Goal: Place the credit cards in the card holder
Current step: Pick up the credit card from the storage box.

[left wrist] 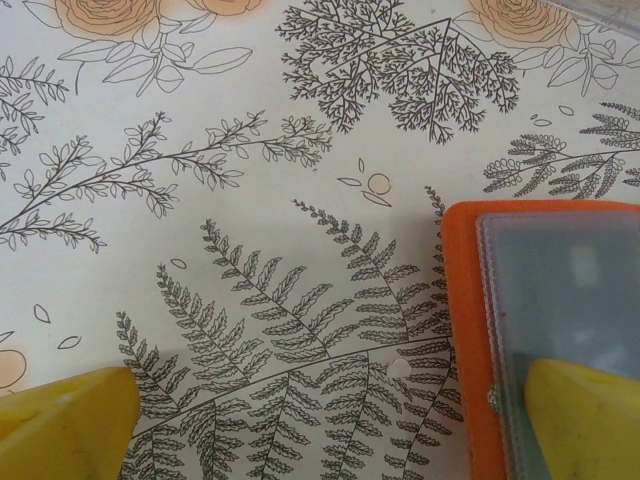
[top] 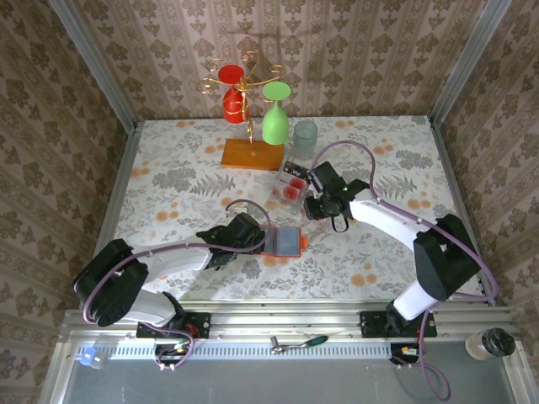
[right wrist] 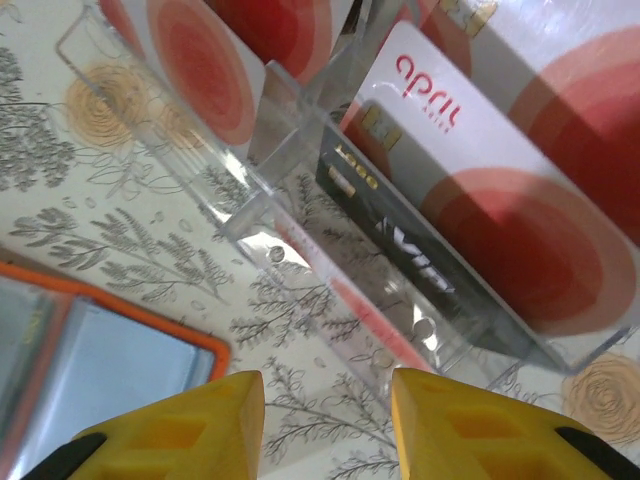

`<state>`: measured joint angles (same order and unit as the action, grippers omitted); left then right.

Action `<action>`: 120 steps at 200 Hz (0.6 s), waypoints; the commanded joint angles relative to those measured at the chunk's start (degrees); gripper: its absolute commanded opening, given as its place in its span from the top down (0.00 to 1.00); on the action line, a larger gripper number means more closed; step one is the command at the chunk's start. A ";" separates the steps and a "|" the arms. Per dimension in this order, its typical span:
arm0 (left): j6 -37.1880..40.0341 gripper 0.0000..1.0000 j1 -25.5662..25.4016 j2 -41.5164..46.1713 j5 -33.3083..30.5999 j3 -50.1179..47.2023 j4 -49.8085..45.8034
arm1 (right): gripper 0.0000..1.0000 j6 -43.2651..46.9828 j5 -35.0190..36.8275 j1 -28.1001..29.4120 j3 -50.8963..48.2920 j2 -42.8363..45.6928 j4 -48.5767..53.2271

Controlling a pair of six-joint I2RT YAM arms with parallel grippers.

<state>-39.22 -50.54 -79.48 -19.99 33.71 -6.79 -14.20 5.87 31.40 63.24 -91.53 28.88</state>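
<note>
Parted and empty, the right end effector (right wrist: 325,425) is facing the credit cards (right wrist: 480,200) to pinch one next, the spread left end effector (left wrist: 325,395) hovering at the card holder (left wrist: 462,330).

I see the credit cards (right wrist: 500,230), white with red blobs and a black band, leaning tilted inside a clear stand (right wrist: 250,200). The card holder (top: 286,241), orange with greyish window pockets, lies flat near that stand.
</note>
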 commanded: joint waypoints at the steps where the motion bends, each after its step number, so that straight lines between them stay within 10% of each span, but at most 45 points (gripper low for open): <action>1: -0.66 0.00 -0.18 0.07 -1.24 -0.58 0.55 | 0.60 4.98 4.50 -0.15 3.69 -2.74 4.00; 120: -0.42 0.00 -0.10 -0.50 -1.37 -0.05 0.54 | 0.66 8.37 5.30 -0.11 7.68 -11.37 5.04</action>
<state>-39.20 -50.54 -79.48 -20.01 33.71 -6.79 -7.14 10.37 31.40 69.71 -100.84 31.99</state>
